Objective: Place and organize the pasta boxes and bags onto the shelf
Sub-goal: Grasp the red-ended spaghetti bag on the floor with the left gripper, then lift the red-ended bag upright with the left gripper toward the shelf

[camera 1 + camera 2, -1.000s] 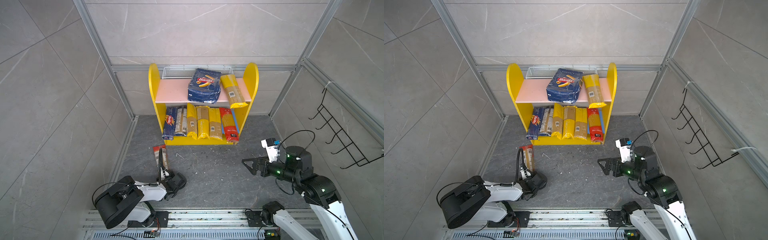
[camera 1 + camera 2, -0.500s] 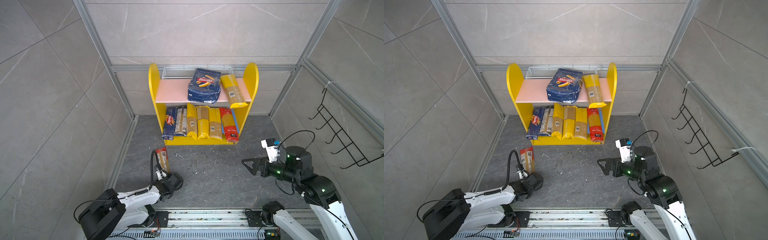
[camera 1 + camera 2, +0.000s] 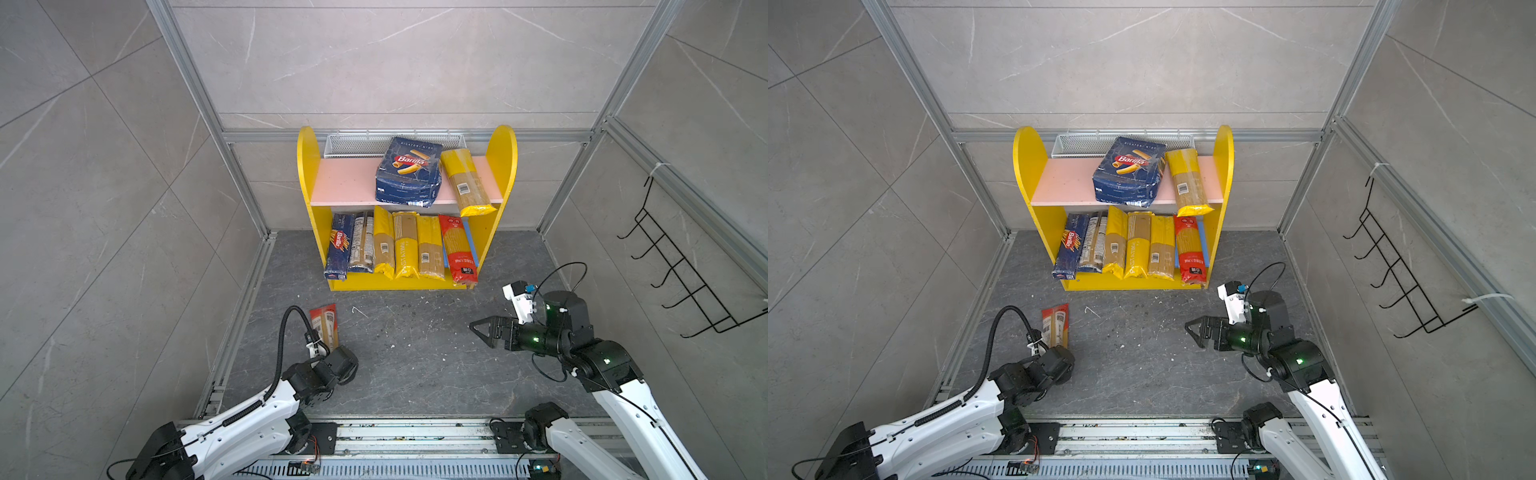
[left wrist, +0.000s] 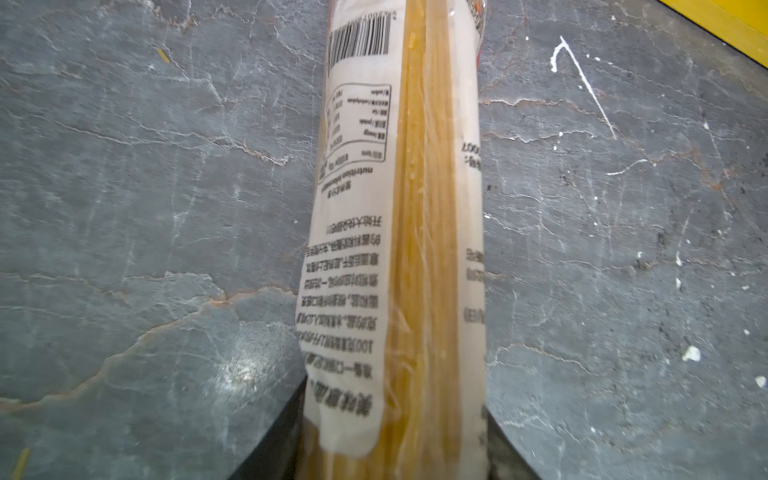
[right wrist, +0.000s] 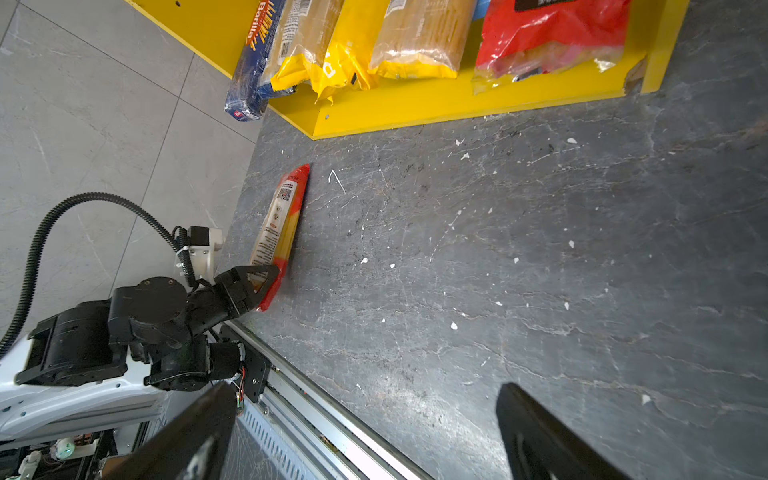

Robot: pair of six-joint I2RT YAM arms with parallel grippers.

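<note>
Nearest is the metal rail [image 3: 415,434] that both arms sit on. In front of it is the dark grey floor [image 3: 415,357].

On the left, the left gripper [image 5: 266,276] is down low over the floor. Its two fingers [image 4: 274,449] are closed on the near end of a long spaghetti bag [image 3: 326,326] with red ends, one on each side and touching it. The bag is held with its near end a little off the floor and points away toward the shelf [image 3: 305,174]. It is well apart from the shelf.

On the right, the right gripper [image 3: 482,330] hangs above the floor. Its fingers are wide apart and nothing is between them.

Farther back, the yellow shelf stands by the back wall. Six packs stand side by side on its bottom board. From the left they are a long blue box [image 3: 338,247], a bag with dark ends [image 3: 360,245], three yellow bags [image 3: 405,247] and a red bag [image 3: 457,249].

On the pink top board [image 3: 345,187] lie a wide blue pack [image 3: 409,172] and, just beside it, a yellow bag [image 3: 467,183]. That bag sticks out over the front edge. The left part of the board is bare.

Behind them is a white mesh basket [image 3: 353,145].
</note>
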